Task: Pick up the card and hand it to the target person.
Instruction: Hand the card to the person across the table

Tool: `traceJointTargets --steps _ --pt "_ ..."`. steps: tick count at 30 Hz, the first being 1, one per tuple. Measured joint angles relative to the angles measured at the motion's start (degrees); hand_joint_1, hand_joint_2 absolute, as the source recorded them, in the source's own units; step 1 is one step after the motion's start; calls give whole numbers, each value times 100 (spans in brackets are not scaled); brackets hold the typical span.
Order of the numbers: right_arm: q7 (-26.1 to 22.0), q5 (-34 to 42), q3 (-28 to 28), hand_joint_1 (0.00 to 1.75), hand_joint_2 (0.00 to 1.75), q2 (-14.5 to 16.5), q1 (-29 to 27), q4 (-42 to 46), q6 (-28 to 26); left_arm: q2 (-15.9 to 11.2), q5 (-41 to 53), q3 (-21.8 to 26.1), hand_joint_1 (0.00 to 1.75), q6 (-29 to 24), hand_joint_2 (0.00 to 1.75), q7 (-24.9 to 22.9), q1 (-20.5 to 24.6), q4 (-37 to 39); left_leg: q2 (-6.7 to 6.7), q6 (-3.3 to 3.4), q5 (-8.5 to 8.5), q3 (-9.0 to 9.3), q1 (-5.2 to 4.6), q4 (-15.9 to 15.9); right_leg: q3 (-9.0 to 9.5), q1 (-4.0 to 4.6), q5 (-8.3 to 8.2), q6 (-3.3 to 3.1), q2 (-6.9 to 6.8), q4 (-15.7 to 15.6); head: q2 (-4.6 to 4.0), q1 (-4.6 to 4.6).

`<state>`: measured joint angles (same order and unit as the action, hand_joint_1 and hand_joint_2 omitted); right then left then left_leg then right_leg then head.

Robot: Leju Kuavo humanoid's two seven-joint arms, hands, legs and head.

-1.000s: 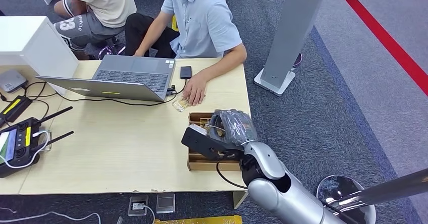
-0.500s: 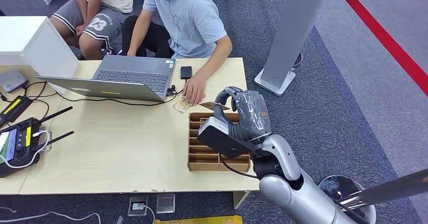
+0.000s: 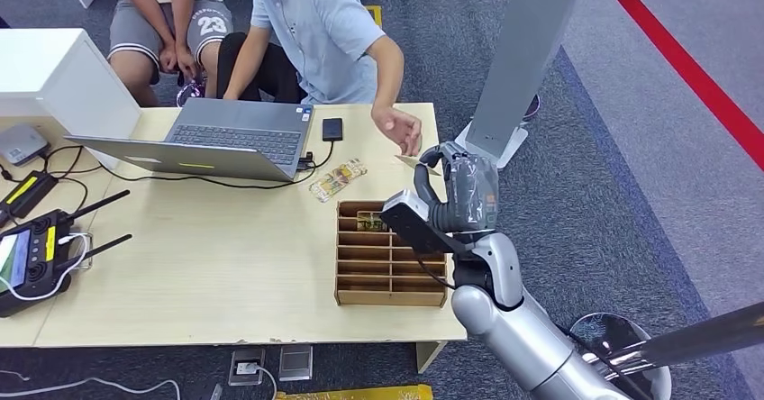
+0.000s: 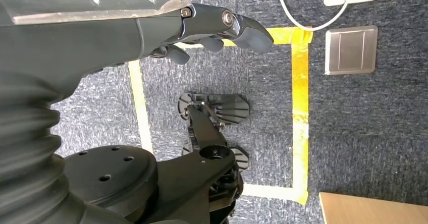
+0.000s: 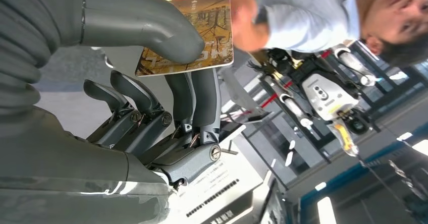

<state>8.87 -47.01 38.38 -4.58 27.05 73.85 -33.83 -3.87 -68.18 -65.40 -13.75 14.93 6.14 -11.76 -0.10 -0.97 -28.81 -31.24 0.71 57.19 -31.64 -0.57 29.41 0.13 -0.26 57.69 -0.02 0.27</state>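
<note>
Wooden table, slotted tray holding cards, right robot hand pinching card

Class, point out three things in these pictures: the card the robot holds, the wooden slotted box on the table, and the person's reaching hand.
card [image 5: 202,37], right wrist view, on its printed face beside the thumb.
wooden slotted box [image 3: 342,265], head view, on its left wall.
person's reaching hand [image 3: 401,131], head view, on the middle of the hand.
</note>
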Motion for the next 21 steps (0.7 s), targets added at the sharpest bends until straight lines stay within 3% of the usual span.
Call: traceJointTargets --steps 20,21 --pt "-180 316 -37 175 175 202 1 -473 -27 1 52 0 0 127 175 42 -4 0 0 0 0 1 0 0 1 0 0 0 0 0 0 0" --pt "-181 328 -37 131 175 205 1 -486 -27 1 51 0 0 127 131 45 -5 0 0 0 0 1 0 0 1 0 0 0 0 0 0 2"
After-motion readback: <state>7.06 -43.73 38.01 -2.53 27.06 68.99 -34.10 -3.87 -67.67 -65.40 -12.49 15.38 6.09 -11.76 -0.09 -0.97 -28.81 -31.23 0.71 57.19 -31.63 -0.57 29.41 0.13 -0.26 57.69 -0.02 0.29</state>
